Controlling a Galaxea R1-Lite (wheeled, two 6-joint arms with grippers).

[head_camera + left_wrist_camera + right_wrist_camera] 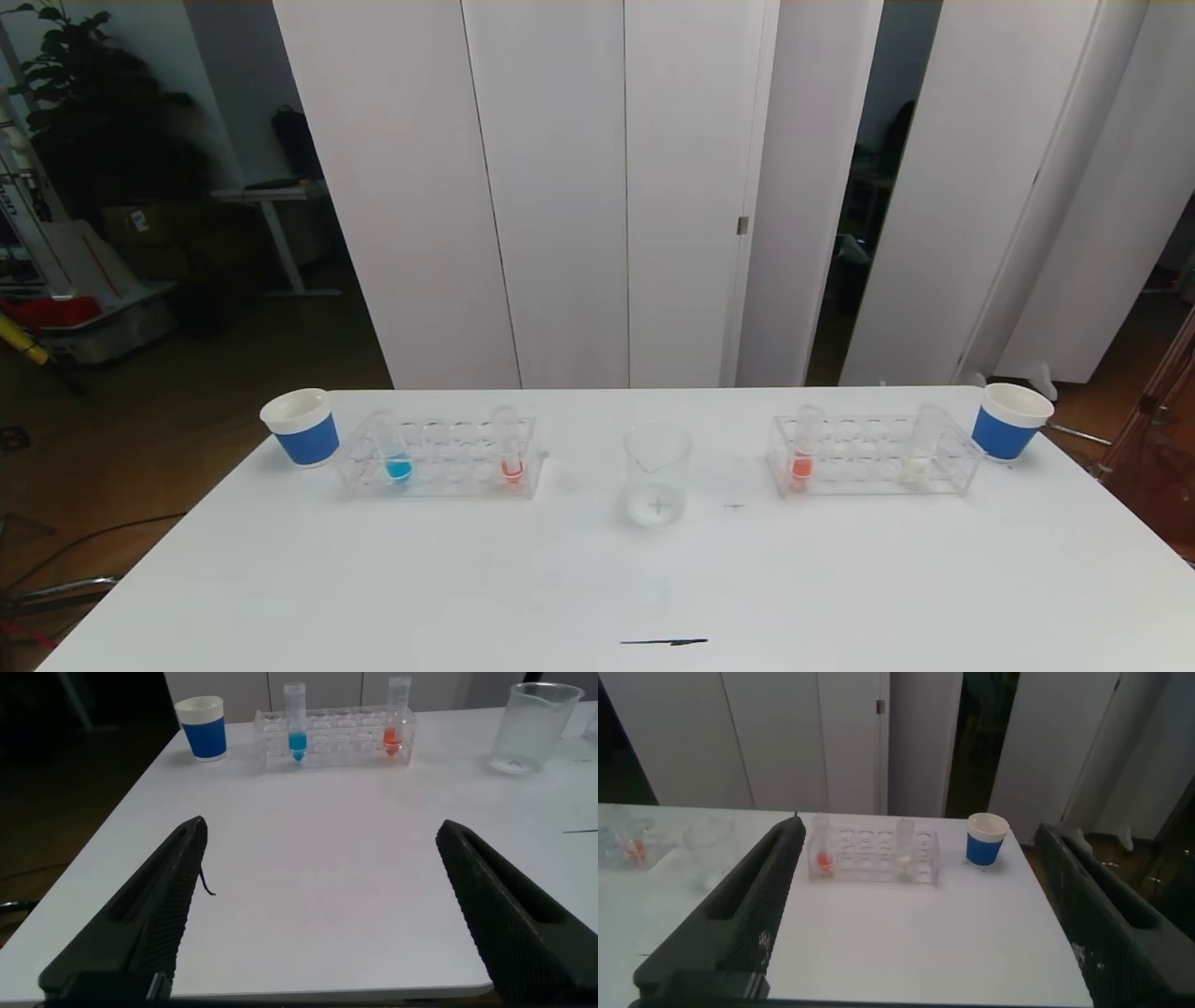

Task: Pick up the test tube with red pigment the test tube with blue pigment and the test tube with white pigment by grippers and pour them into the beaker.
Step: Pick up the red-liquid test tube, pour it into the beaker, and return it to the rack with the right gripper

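Overhead, the head view shows a white counter (373, 579) with every item ranged along its far edge. Nearest the far-left corner stands a blue-banded paper cup (301, 427), then a clear rack (439, 459) holding the test tube with blue pigment (394, 450) upright at its left end and a red-pigment tube (510, 446) at its right end. The beaker (658, 473) stands mid-counter, upright. A second clear rack (874, 455) toward the far-right corner holds another red-pigment tube (803, 450) and the test tube with white pigment (920, 448); a second paper cup (1009, 422) sits just beside it. Neither arm appears in this view.

Left wrist view: the left end effector (318, 915) is released, jaws wide, poised over the near edge, well apart from the left-hand rack and beaker.

Right wrist view: the right end effector (920, 915) is likewise released, holding nothing, well short of the right-hand rack.
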